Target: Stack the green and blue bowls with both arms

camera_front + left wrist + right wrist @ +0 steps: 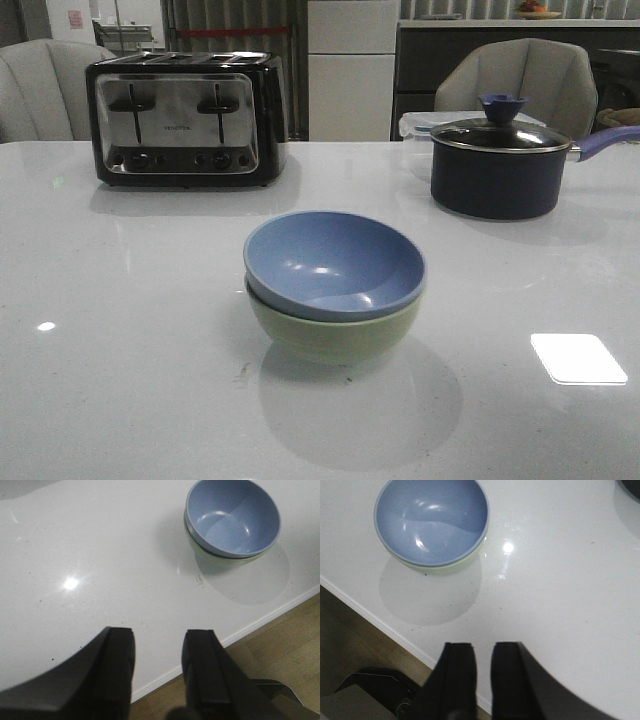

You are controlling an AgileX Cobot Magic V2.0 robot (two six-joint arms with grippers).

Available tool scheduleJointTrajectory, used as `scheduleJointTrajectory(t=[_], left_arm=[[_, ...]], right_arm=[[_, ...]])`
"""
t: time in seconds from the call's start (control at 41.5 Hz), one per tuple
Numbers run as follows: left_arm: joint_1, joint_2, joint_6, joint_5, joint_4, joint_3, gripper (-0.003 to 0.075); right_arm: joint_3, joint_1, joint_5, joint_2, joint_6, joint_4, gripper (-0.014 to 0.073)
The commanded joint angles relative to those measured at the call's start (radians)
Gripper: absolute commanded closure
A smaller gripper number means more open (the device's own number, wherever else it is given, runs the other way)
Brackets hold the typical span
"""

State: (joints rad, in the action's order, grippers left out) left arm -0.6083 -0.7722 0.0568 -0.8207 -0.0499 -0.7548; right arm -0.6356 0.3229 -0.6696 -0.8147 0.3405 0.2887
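Note:
The dusty blue bowl [335, 262] sits nested inside the pale green bowl [330, 338] in the middle of the white table. The stack also shows in the left wrist view, blue bowl [232, 517] over green bowl [212, 556], and in the right wrist view, blue bowl [431, 520] over green rim [447, 569]. My left gripper [158, 632] is open and empty, over the table's near edge, well back from the bowls. My right gripper [482, 647] is empty with a narrow gap between its fingers, also back at the near edge. Neither gripper shows in the front view.
A chrome and black toaster [185, 120] stands at the back left. A dark lidded saucepan [498, 168] with a blue handle stands at the back right, a clear container [415, 125] behind it. The table's near edge [240, 630] borders wooden floor.

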Motion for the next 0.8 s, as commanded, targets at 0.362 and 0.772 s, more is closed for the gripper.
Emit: scheduleJointTrajectory(t=[0.362, 0.772], left_arm=[[-0.006, -0.003, 0.011, 0.07, -0.001, -0.025, 0.0627], [0.097, 0.087, 0.0, 0.103, -0.025, 0.004, 0.0627]], right_arm=[[-0.027, -0.008, 0.049, 0.01, -0.003, 0.009, 0.0551], [-0.027, -0.008, 0.05, 0.01, -0.003, 0.009, 0.0551]])
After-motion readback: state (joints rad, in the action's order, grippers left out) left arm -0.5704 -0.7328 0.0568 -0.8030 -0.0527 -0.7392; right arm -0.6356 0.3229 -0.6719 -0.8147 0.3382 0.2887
